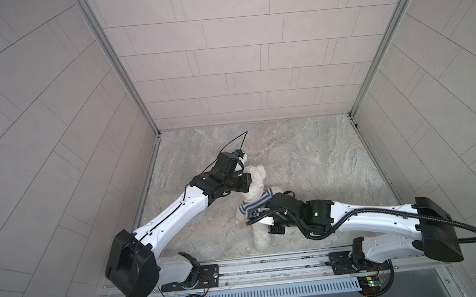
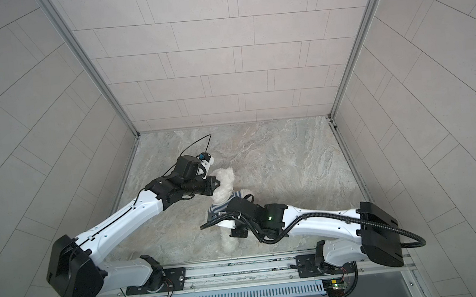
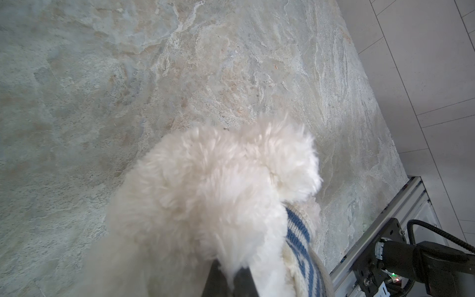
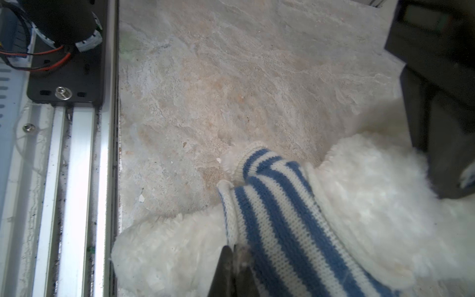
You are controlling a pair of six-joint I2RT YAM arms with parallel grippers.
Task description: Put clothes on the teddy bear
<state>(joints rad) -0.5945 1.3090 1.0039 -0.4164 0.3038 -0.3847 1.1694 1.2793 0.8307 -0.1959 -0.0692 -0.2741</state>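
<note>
The teddy bear (image 1: 256,177) lies on the marbled tabletop (image 1: 320,159), left of centre near the front rail (image 1: 270,265), head toward the back wall. Its fur is fluffy and cream-white. A blue-and-white striped shirt (image 4: 282,205) covers its torso, a paw peeping from one sleeve. The left fingers (image 3: 216,282) pinch fur by the head; the right fingers (image 4: 223,272) are clamped together on the shirt's hem. The right wrist hides its middle in both top views.

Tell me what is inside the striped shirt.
The teddy bear fills the striped shirt; its white fur shows at the sleeve cuff. Its torso is covered.
</note>
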